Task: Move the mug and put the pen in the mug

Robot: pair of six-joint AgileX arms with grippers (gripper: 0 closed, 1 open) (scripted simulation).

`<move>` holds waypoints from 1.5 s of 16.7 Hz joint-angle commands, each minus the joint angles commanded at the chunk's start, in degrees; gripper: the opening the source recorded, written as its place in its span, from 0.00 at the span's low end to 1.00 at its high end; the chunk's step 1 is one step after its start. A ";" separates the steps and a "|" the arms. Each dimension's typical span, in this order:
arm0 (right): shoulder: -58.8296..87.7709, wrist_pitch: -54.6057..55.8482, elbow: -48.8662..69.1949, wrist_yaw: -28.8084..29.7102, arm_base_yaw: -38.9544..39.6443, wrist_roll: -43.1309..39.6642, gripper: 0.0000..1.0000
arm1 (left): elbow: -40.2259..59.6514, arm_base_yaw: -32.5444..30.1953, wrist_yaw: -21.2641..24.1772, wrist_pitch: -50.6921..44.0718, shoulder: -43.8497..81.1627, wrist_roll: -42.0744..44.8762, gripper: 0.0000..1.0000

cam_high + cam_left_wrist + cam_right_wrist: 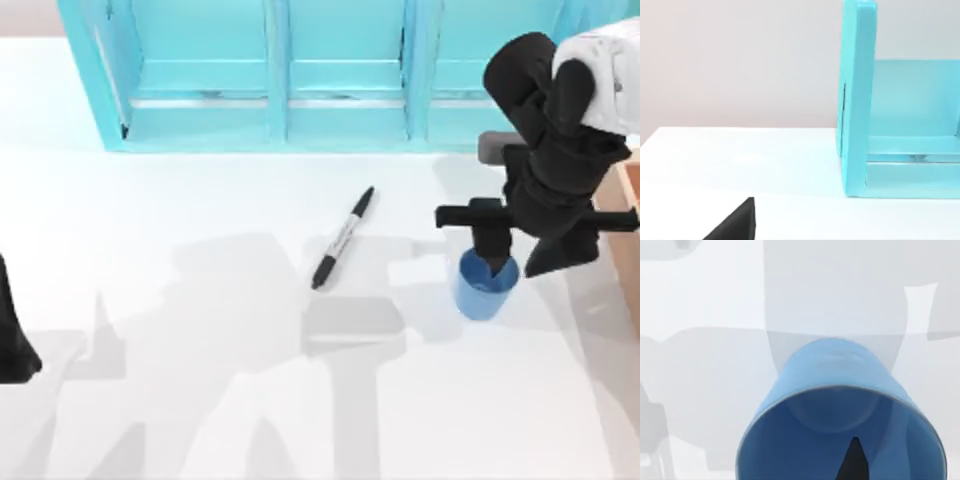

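Observation:
The blue mug (487,287) stands upright on the white table, right of centre. My right gripper (492,262) comes down onto its far rim and is open around the mug's wall. In the right wrist view the mug (835,390) sits very close, with one black fingertip (855,462) inside it. The other finger is hidden. The black pen (343,238) with its grey-white barrel lies flat and diagonal on the table, left of the mug and apart from it. My left gripper (15,340) is parked at the table's left edge.
A turquoise shelf unit (280,80) runs along the back of the table, and its end panel (857,100) stands in the left wrist view. A wooden-coloured object (625,200) sits at the right edge. Bare table lies between the pen and the left arm.

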 joint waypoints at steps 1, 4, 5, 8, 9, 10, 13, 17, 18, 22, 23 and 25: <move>0.00 0.00 0.00 0.00 0.00 0.00 0.75 | 0.00 0.00 0.00 0.00 0.00 0.00 1.00; 0.00 0.00 0.00 0.00 0.00 0.00 0.98 | 0.00 0.00 0.00 0.00 0.00 0.00 1.00; 0.00 0.00 0.00 0.00 0.00 0.00 1.00 | 0.00 0.00 0.00 0.00 0.00 0.00 1.00; 0.00 0.00 0.00 0.00 0.00 0.00 1.00 | 0.00 0.00 0.00 0.00 0.00 0.00 1.00; 0.00 0.00 0.00 0.00 0.00 0.00 1.00 | 0.00 0.00 0.00 0.00 0.00 0.00 1.00; 0.00 0.00 0.00 0.00 0.00 0.00 1.00 | 0.00 0.00 0.00 0.00 0.00 0.00 1.00; -0.02 -0.01 -0.01 0.02 -0.13 -0.02 1.00 | 0.00 0.00 0.00 0.00 0.00 0.00 1.00; 0.31 -4.17 4.09 -0.01 -0.11 0.09 1.00 | 0.00 0.00 0.00 0.00 0.00 0.00 1.00; 0.37 -6.70 6.59 -0.02 -0.11 0.10 1.00 | 0.00 0.00 0.00 0.00 0.00 0.00 1.00; 0.12 -21.72 21.03 0.03 -0.20 -0.01 1.00 | 0.00 0.00 0.00 0.00 0.00 0.00 1.00; -0.02 -25.25 24.45 0.06 -0.25 -0.05 1.00 | 0.00 0.00 0.00 0.00 0.00 0.00 1.00; -0.49 -30.55 29.57 0.08 -0.36 -0.18 1.00 | 0.00 0.00 0.00 0.00 0.00 0.00 1.00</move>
